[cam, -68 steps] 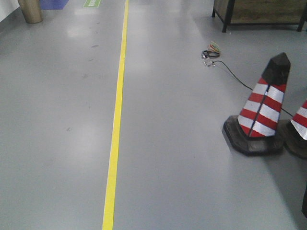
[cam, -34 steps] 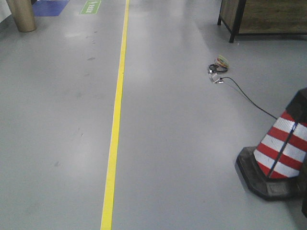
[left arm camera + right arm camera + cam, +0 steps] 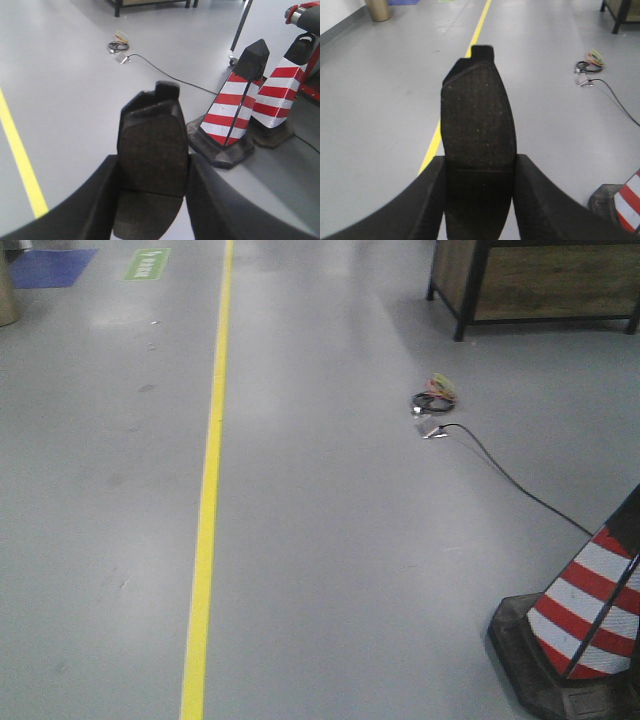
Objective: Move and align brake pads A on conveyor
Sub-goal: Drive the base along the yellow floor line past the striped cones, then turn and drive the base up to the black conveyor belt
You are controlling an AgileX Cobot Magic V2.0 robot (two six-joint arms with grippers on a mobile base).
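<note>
Pinching with the left gripper [image 3: 152, 167] on a first brake pad [image 3: 151, 130], black fingers [image 3: 95, 200] pressed against both long edges, grey-brown friction face toward the camera, notched backing end pointing away, up off the floor. Pinching likewise with the right gripper [image 3: 479, 172] on a second brake pad [image 3: 477, 110], held lengthwise, dark face to the camera, tab at the far end. Below both, only glossy grey floor [image 3: 350, 540] running far ahead. At upper right of the front view, a wood-panelled bench [image 3: 540, 280] on black legs. At lower right, a red-and-white traffic cone [image 3: 585, 620] on a black base; in the left wrist view, just beside a second cone [image 3: 280, 100]. Left of centre, a yellow line [image 3: 205, 510] straight up the floor. Near the bench, a black cable [image 3: 510, 480] trailing from a small coil of wires [image 3: 433, 398] toward the cone.
</note>
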